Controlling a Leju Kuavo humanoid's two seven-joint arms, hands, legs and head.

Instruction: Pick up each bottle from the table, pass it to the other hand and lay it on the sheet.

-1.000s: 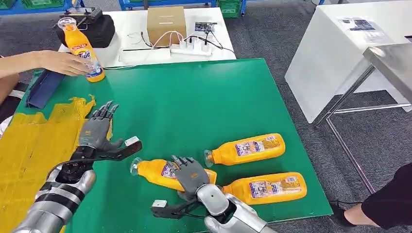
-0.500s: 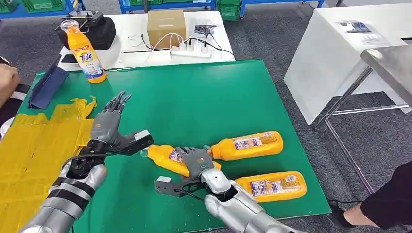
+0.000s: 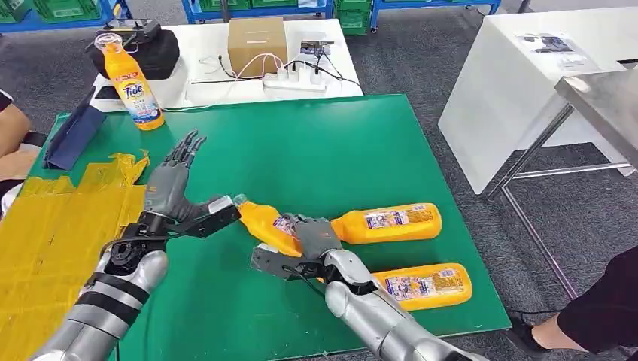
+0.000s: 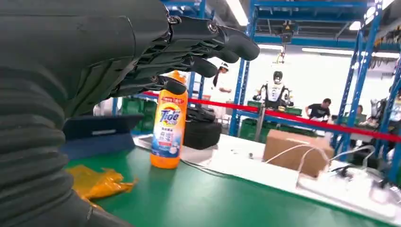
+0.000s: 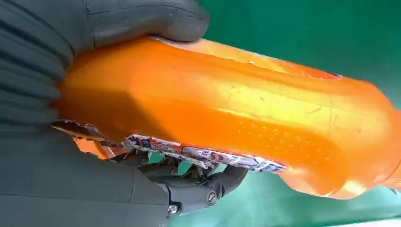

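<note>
My right hand (image 3: 310, 242) grips an orange bottle (image 3: 265, 223) around its body and holds it above the green table (image 3: 316, 143), cap pointing left; up close the bottle (image 5: 246, 127) lies across my palm. My left hand (image 3: 174, 195) is spread with nothing in it, its thumb just short of the bottle's cap. Two more orange bottles lie on the table: one (image 3: 387, 221) behind my right hand, one (image 3: 425, 286) near the front edge. A fourth bottle (image 3: 134, 84) stands upright at the back left, and it (image 4: 169, 128) shows past my left fingers (image 4: 198, 40). The yellow sheet (image 3: 53, 233) covers the table's left side.
A dark blue folder (image 3: 71, 135) lies at the back left beside the standing bottle. Behind the green table, a white table carries a cardboard box (image 3: 256, 39), a power strip (image 3: 295, 75) and a black bag (image 3: 154, 49). A person's arm (image 3: 11, 128) shows at the left edge.
My right hand has closed on the bottle and lifted it up and leftward. My left hand has moved right toward its cap. The person's hand has let go of the standing bottle and drawn back.
</note>
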